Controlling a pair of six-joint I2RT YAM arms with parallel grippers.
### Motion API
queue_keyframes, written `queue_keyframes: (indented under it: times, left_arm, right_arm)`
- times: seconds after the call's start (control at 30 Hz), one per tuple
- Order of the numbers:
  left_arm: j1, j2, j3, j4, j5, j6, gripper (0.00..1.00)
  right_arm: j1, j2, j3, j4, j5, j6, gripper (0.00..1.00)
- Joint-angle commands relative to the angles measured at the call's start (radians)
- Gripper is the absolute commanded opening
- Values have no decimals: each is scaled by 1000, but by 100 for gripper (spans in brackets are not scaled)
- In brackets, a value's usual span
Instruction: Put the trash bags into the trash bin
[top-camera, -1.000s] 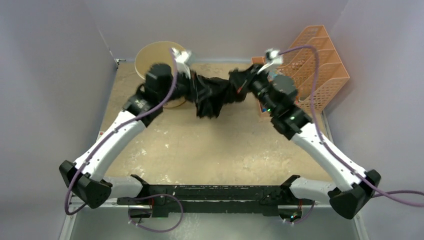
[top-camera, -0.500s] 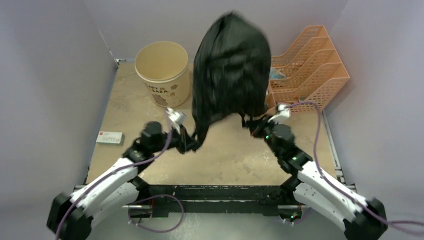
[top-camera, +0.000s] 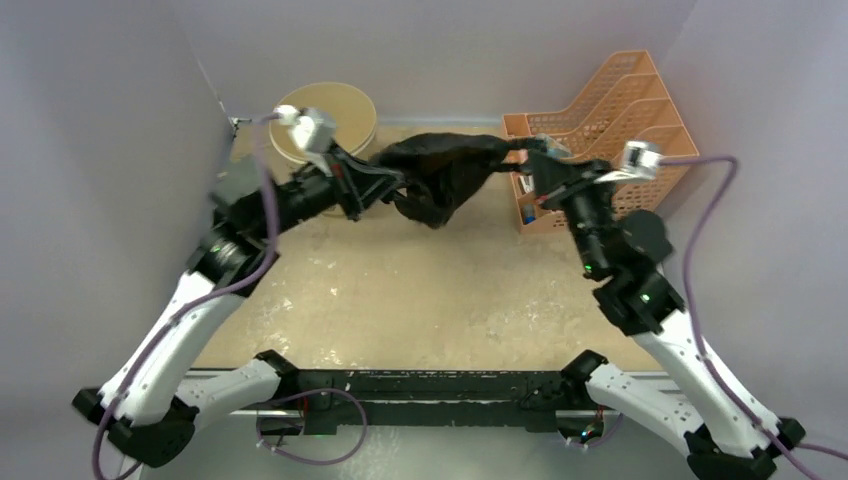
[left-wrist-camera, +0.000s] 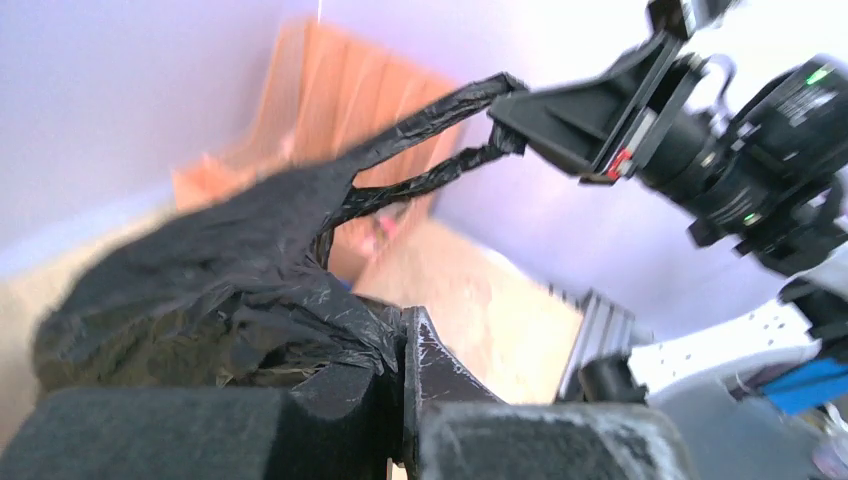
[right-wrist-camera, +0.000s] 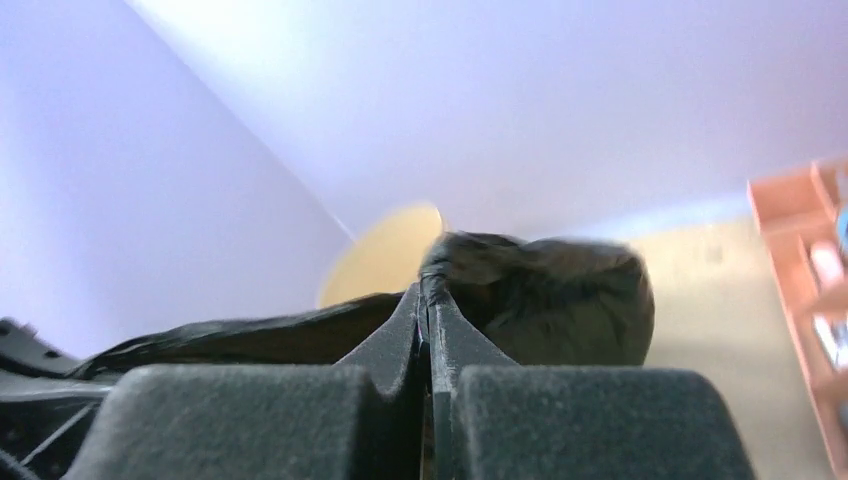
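The black trash bag (top-camera: 440, 172) hangs stretched between my two grippers above the back of the table. My left gripper (top-camera: 385, 185) is shut on the bag's left edge (left-wrist-camera: 300, 310). My right gripper (top-camera: 530, 160) is shut on one loop handle at its right end (right-wrist-camera: 440, 275). The bag sags in the middle (right-wrist-camera: 560, 300). The cream-beige trash bin (top-camera: 335, 110) stands at the back left, behind my left wrist and left of the bag; it shows as a blurred beige round (right-wrist-camera: 385, 262) in the right wrist view.
An orange mesh desk organiser (top-camera: 620, 120) stands at the back right, close behind my right gripper. Grey walls close in the back and both sides. The sandy table top (top-camera: 430, 290) lies below the bag.
Half a second ago both arms were pulled back near the front with the bag billowed up high. Now both have reached toward the back and the bag has collapsed into a low stretched shape beside the bin.
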Motion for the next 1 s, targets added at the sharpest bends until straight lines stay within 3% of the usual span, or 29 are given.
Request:
queue_keyframes:
  times: [0.0, 0.1, 0.2, 0.27, 0.37, 0.5, 0.67, 0.77, 0.87, 0.97]
  left_arm:
    - [1, -115, 105, -22, -32, 131, 0]
    - [1, -243, -111, 34, -43, 123, 0]
    - [0, -318, -433, 74, 15, -10, 0]
    - [0, -333, -664, 189, 91, -143, 0]
    - [0, -344, -826, 318, 106, -253, 0]
    - [0, -312, -682, 269, 34, -170, 0]
    - [0, -161, -204, 31, -14, -3, 0]
    - [1, -135, -43, 5, -5, 45, 0]
    - [0, -187, -125, 49, -18, 36, 0]
    - [1, -251, -378, 87, 15, -43, 0]
  right_arm:
    - [0, -105, 56, 87, 128, -156, 0]
    - [1, -185, -129, 118, 169, -107, 0]
    - [0, -174, -398, 38, 141, 88, 0]
    - [0, -130, -528, 5, 66, 232, 0]
    - [1, -102, -578, 25, -36, 296, 0]
    - [0, -120, -445, 52, -17, 200, 0]
    - [0, -90, -109, 3, 84, -2, 0]
    - [0, -105, 20, 31, 116, -90, 0]
    - [0, -145, -56, 58, 157, -109, 0]
    - [0, -147, -232, -31, 148, 1, 0]
